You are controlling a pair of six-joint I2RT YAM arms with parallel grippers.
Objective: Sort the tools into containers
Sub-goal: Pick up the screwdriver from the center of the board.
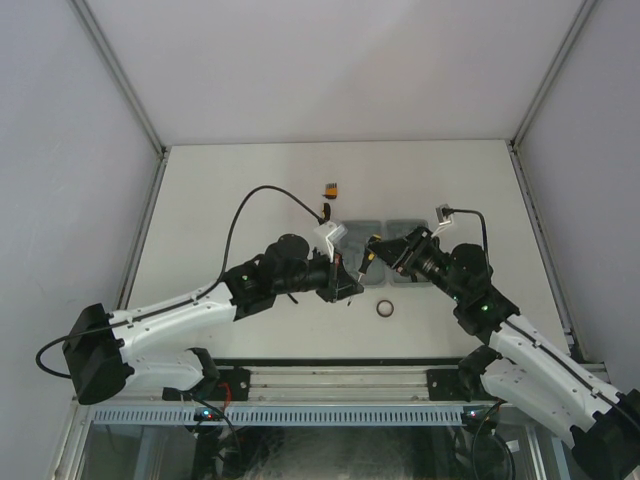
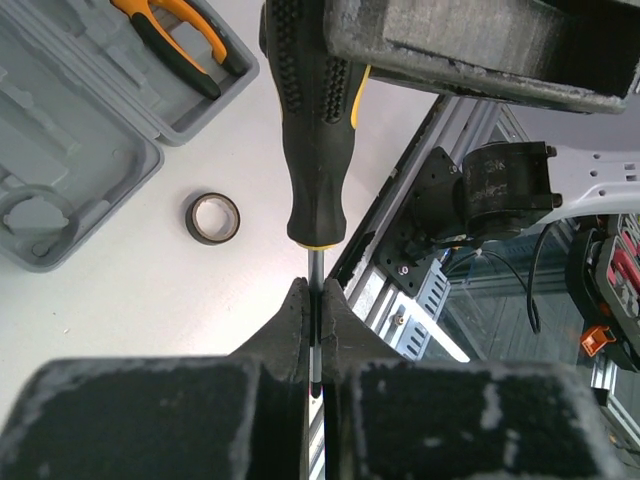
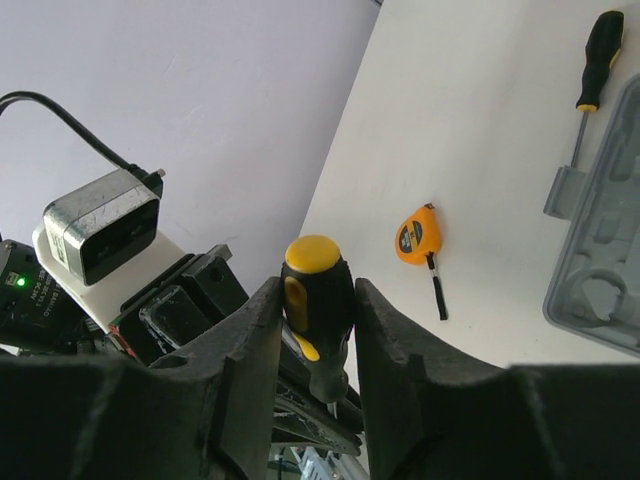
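Observation:
A black-and-yellow screwdriver (image 2: 315,120) is held in the air between both grippers. My left gripper (image 2: 315,300) is shut on its steel shaft. My right gripper (image 3: 318,292) is opening around its handle (image 3: 318,300). In the top view the two grippers, left (image 1: 350,284) and right (image 1: 372,256), meet just in front of the open grey tool case (image 1: 405,225). Orange-handled pliers (image 2: 170,40) lie in the case (image 2: 60,130). The black ring (image 1: 385,309) lies on the table, also in the left wrist view (image 2: 212,217). A second screwdriver (image 3: 597,60) and the orange tape measure (image 3: 416,235) lie beside the case (image 3: 600,270).
A small orange-and-black item (image 1: 330,188) lies on the table beyond the case. The left arm's black cable (image 1: 250,200) arcs over the table. The metal rail (image 1: 330,380) at the near edge runs under both arms. White walls close in the sides and back.

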